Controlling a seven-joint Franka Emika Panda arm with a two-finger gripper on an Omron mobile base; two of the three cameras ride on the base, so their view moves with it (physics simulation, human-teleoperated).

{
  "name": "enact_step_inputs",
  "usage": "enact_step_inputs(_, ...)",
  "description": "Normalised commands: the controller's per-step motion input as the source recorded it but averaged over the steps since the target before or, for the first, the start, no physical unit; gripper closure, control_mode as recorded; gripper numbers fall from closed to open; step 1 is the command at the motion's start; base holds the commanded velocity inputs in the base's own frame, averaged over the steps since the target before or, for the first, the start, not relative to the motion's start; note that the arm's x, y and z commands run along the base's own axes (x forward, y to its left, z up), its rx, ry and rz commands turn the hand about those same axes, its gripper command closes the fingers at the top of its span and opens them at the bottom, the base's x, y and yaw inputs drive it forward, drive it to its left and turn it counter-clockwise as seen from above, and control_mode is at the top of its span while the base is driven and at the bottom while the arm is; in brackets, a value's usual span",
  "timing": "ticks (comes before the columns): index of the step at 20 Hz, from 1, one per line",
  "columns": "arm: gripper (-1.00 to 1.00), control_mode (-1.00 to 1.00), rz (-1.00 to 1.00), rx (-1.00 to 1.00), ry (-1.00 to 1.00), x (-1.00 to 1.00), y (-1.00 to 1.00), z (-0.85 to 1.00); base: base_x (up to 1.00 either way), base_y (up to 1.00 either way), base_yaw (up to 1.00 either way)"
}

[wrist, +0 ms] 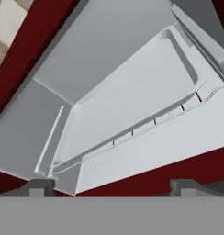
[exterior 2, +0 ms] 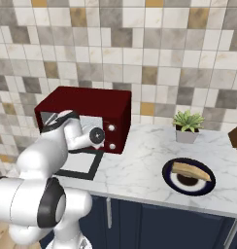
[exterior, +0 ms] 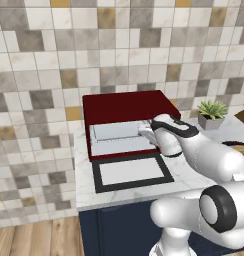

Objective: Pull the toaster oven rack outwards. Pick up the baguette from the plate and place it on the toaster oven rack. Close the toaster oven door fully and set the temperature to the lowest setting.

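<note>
Jaws spread wide, holding nothing, gripper (wrist: 112, 186) poised at the mouth of the toaster oven (exterior: 126, 103). Toaster oven rack (wrist: 132, 103) inside the cavity, dead ahead at 12 o'clock. Toaster oven door (exterior: 131, 172) folded down flat on the tabletop (exterior 2: 140, 160). Baguette (exterior 2: 190, 170) resting on the plate (exterior 2: 208, 187), well apart at 3 o'clock from the oven.
</note>
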Motion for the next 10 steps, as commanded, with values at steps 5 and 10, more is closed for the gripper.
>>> enact_step_inputs(5, -1.00, -1.00, 0.00, 0.02, 0.01, 0.20, 0.00, -0.02, 0.00, 0.00, 0.00)
enact_step_inputs(10, -1.00, -1.00, 0.00, 0.04, 0.00, 0.33, 0.00, 0.00, 0.00, 0.00, 0.00)
